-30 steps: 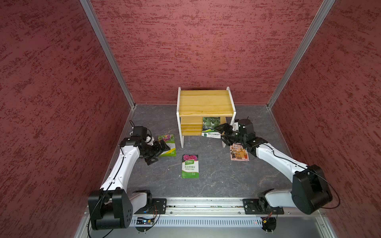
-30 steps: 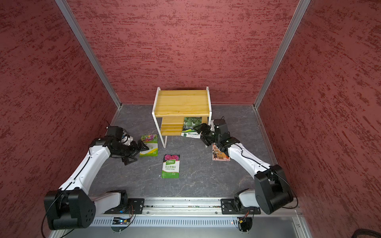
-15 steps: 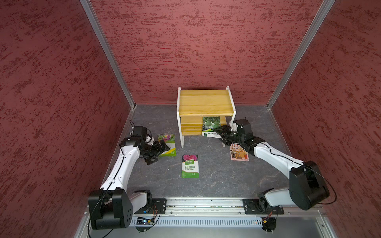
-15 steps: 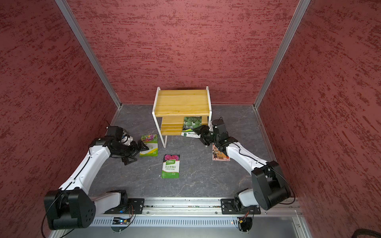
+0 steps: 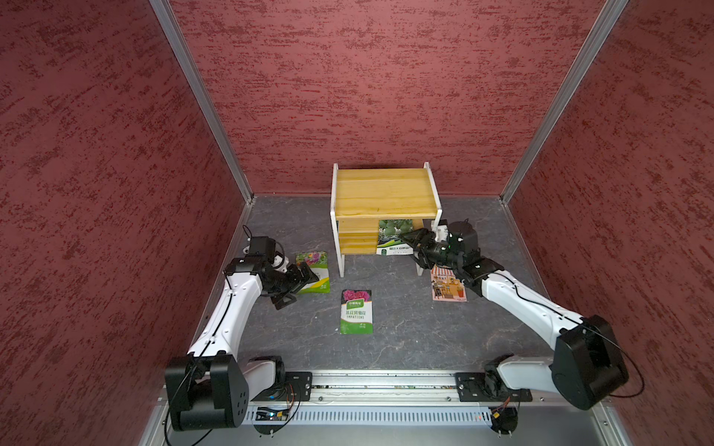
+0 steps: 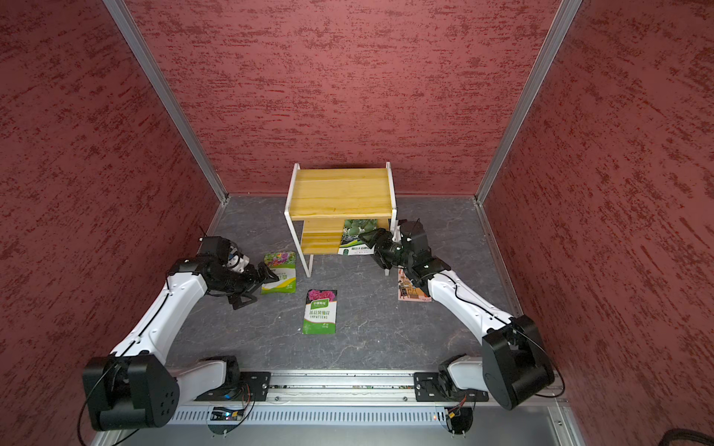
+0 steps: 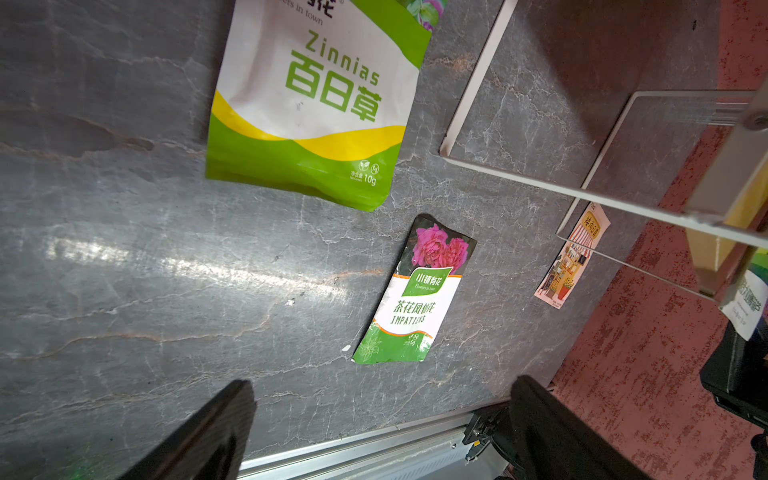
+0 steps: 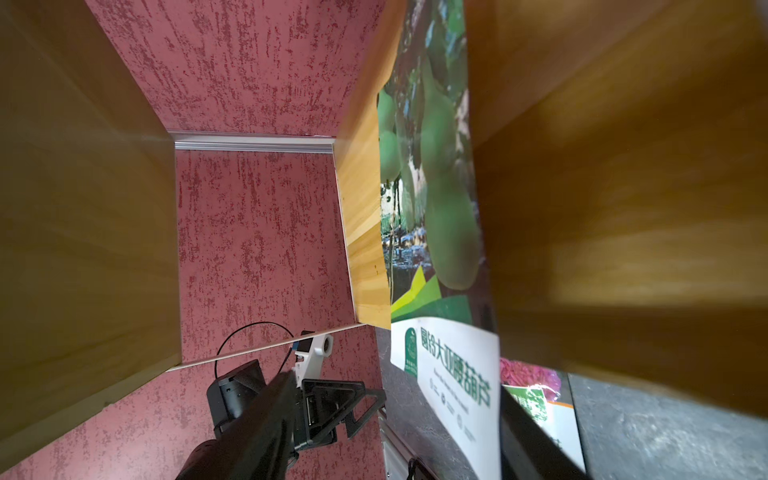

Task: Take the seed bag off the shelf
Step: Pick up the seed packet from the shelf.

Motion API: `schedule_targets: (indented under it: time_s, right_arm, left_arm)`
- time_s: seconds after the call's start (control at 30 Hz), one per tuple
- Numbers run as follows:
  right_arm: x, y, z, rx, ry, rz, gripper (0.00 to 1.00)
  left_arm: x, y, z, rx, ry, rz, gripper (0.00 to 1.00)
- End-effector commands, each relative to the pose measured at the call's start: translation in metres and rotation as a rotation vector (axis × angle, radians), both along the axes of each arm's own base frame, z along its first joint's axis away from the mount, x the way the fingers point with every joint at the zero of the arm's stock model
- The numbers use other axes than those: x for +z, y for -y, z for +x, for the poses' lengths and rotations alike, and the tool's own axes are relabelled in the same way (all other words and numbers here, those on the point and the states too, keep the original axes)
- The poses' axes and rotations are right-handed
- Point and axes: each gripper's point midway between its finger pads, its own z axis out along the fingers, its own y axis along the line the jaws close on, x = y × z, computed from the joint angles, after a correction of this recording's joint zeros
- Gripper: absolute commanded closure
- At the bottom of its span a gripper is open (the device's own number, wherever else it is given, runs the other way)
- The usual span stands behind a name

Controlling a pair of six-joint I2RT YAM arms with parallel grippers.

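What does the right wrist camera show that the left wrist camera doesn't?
Only right wrist: the gourd seed bag on the shelf's lower board, white end overhanging between the right gripper's open jaws. Only left wrist: the illustrated card, the Zinnias bag and Impatiens bag readable on the table, the left gripper's open jaws. Both: the shelf, the gourd seed bag (a sliver from the left wrist), and possibly one table bag: a blurred pink-green packet from the right wrist.

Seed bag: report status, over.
Left hand open, over table. Right hand open, astride front edge of bag. Bag on lower board of shelf, overhanging. Upper board close above.
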Motion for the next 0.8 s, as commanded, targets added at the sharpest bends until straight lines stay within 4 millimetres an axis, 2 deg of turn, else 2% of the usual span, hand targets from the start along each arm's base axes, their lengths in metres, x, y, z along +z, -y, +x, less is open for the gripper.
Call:
schedule_targets:
  time_s: [0.0,0.17,0.37,0.4,0.57,0.77]
  right_arm:
    - [0.02,-0.005,0.007,-0.009,0.06,0.03,0.41]
    - [0.011,-0.009,0.015,-0.017,0.048,0.034,0.71]
    - [0.001,-0.015,0.02,-0.004,0.032,0.031,0.97]
    - [0.0,-0.016,0.02,-0.003,0.03,0.029,1.0]
    - [-0.001,-0.018,0.016,0.017,0.039,0.026,1.0]
    - [0.017,-0.02,-0.003,0.067,0.082,0.014,1.0]
  left_arm:
    - [-0.001,0.001,-0.002,-0.006,0.001,0.001,0.0]
    - [0.0,0.001,-0.002,-0.007,0.0,0.001,0.0]
    - [-0.002,0.0,-0.004,-0.006,-0.002,0.002,0.0]
    - [-0.002,0.0,-0.004,-0.007,-0.001,0.001,0.0]
    - [0.0,0.0,-0.003,-0.006,0.002,0.004,0.0]
    - [-0.001,0.0,-0.001,-0.005,0.004,0.002,0.0]
